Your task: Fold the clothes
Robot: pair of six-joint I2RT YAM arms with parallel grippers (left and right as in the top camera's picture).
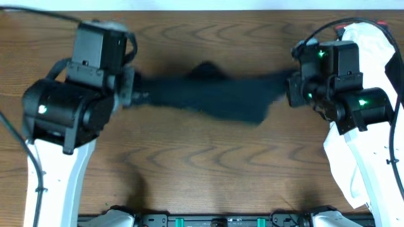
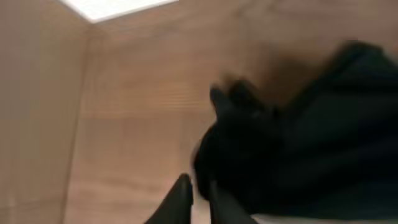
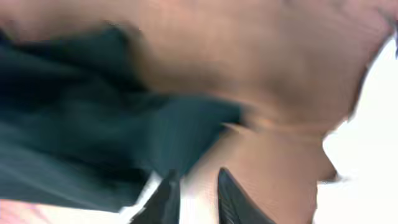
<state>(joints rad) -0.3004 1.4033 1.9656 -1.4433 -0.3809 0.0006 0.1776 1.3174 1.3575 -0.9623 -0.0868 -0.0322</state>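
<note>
The black T-shirt hangs as a blurred band stretched across the middle of the wooden table, between my two grippers. My left gripper is at its left end. In the left wrist view its fingers are nearly together, with the dark fabric bunched against the right finger. My right gripper is at the shirt's right end. In the right wrist view its fingers are close together, and the fabric meets the left fingertip. No lettering or neck tag shows.
A white garment lies at the table's right edge under and behind my right arm, and shows as a white patch in the right wrist view. The wooden table stretches in front of the shirt.
</note>
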